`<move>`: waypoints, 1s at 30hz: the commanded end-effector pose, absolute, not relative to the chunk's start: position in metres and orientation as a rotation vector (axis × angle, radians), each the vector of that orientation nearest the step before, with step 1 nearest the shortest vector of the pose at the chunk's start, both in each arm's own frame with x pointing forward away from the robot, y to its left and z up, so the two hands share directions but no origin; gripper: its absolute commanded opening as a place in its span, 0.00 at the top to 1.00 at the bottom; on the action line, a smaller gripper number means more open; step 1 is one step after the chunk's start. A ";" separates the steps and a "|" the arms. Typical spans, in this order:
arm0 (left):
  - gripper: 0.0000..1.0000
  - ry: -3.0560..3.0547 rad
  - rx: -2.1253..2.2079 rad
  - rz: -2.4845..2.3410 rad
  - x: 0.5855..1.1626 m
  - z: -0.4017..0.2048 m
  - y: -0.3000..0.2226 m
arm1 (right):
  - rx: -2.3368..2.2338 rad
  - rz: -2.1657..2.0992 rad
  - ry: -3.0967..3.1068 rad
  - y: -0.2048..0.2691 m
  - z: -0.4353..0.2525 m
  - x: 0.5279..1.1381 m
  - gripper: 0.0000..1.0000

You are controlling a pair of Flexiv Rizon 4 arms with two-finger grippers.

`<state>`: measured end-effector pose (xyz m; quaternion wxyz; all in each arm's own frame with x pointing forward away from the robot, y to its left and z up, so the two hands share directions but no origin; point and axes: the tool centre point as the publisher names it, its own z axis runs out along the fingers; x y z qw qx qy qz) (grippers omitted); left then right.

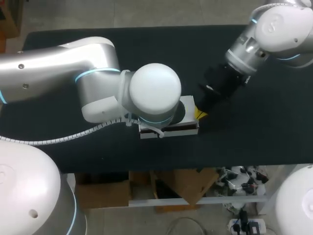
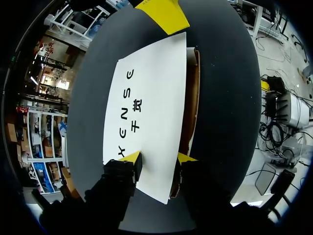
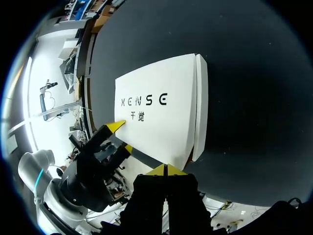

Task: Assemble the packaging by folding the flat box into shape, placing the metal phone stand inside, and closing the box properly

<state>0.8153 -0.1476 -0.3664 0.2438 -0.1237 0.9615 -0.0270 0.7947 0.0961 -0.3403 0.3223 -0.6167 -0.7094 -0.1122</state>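
The white box (image 1: 190, 105) with dark print lies flat on the table, lid up, brown front side (image 1: 171, 131) showing. In the left wrist view the box (image 2: 151, 98) stretches ahead of my left gripper (image 2: 157, 157). That gripper holds its near corner, one finger on the lid's end edge and the other against the brown side (image 2: 188, 112). My left wrist hides this gripper in the head view. My right gripper (image 3: 165, 170) is shut, its tips pressed against the box (image 3: 161, 122) near its far corner (image 1: 200, 114). No phone stand shows in any view.
The black table top (image 1: 254, 142) spreads around the box. Its front edge (image 1: 195, 165) runs a short way in front of the box. My left arm (image 1: 98, 83) covers the table's left middle, and my right arm (image 1: 254, 46) comes in from the back right.
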 end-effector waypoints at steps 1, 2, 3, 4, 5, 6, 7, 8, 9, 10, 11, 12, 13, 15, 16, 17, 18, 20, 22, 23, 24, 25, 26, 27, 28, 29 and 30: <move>0.59 2.621 -0.341 -0.064 0.814 -0.367 -0.150 | -1.613 -0.282 -1.856 0.098 -0.345 0.799 1.00; 0.59 2.621 -0.341 -0.064 0.814 -0.366 -0.150 | -1.613 -0.280 -1.854 0.097 -0.346 0.799 1.00; 0.59 2.620 -0.341 -0.064 0.814 -0.366 -0.150 | -1.613 -0.279 -1.853 0.098 -0.346 0.799 1.00; 0.59 2.620 -0.342 -0.063 0.814 -0.366 -0.150 | -1.613 -0.277 -1.853 0.098 -0.346 0.800 1.00; 0.58 2.620 -0.342 -0.063 0.814 -0.366 -0.150 | -1.612 -0.277 -1.852 0.098 -0.347 0.800 1.00; 0.58 2.620 -0.342 -0.064 0.814 -0.366 -0.150 | -1.612 -0.276 -1.852 0.099 -0.347 0.800 1.00; 0.59 2.620 -0.342 -0.064 0.813 -0.366 -0.150 | -1.611 -0.275 -1.852 0.099 -0.347 0.801 1.00; 0.58 2.620 -0.342 -0.065 0.813 -0.366 -0.150 | -1.611 -0.273 -1.852 0.099 -0.347 0.801 1.00; 0.58 2.620 -0.342 -0.064 0.813 -0.366 -0.150 | -1.611 -0.272 -1.852 0.100 -0.348 0.801 1.00; 0.58 2.620 -0.342 -0.064 0.813 -0.366 -0.150 | -1.615 -0.269 -1.850 0.100 -0.348 0.802 1.00; 0.58 2.621 -0.342 -0.064 0.813 -0.366 -0.150 | -1.615 -0.269 -1.848 0.100 -0.349 0.802 1.00; 0.58 2.622 -0.343 -0.064 0.813 -0.367 -0.150 | -1.616 -0.268 -1.846 0.099 -0.350 0.803 1.00; 0.58 2.623 -0.343 -0.064 0.813 -0.367 -0.149 | -1.616 -0.267 -1.844 0.099 -0.350 0.803 1.00; 0.59 2.624 -0.344 -0.065 0.813 -0.367 -0.149 | -1.617 -0.265 -1.842 0.099 -0.351 0.803 1.00; 0.59 2.625 -0.345 -0.065 0.813 -0.367 -0.149 | -1.617 -0.264 -1.841 0.099 -0.352 0.803 1.00; 0.59 2.625 -0.345 -0.065 0.813 -0.368 -0.149 | -1.618 -0.263 -1.840 0.099 -0.352 0.803 1.00; 0.59 2.626 -0.345 -0.065 0.813 -0.368 -0.149 | -1.618 -0.261 -1.839 0.099 -0.353 0.803 1.00; 0.59 2.626 -0.347 -0.067 0.813 -0.368 -0.149 | -1.618 -0.260 -1.837 0.099 -0.353 0.803 1.00; 0.59 2.627 -0.346 -0.066 0.814 -0.368 -0.149 | -1.618 -0.259 -1.836 0.099 -0.354 0.803 1.00; 0.59 2.627 -0.347 -0.066 0.814 -0.368 -0.148 | -1.618 -0.259 -1.835 0.099 -0.354 0.803 1.00; 0.59 2.627 -0.347 -0.067 0.814 -0.368 -0.148 | -1.618 -0.259 -1.834 0.099 -0.355 0.803 1.00; 0.59 2.627 -0.347 -0.067 0.814 -0.368 -0.148 | -1.618 -0.258 -1.833 0.099 -0.355 0.803 1.00; 0.59 2.627 -0.347 -0.068 0.814 -0.368 -0.148 | -1.618 -0.258 -1.833 0.099 -0.355 0.803 1.00; 0.59 2.627 -0.347 -0.068 0.814 -0.368 -0.148 | -1.618 -0.257 -1.832 0.099 -0.356 0.803 1.00; 0.58 2.627 -0.347 -0.068 0.814 -0.368 -0.148 | -1.618 -0.257 -1.832 0.099 -0.356 0.803 1.00; 0.59 2.627 -0.346 -0.069 0.814 -0.368 -0.148 | -1.618 -0.256 -1.831 0.098 -0.357 0.803 1.00; 0.58 2.627 -0.346 -0.069 0.814 -0.368 -0.148 | -1.618 -0.256 -1.830 0.098 -0.357 0.803 1.00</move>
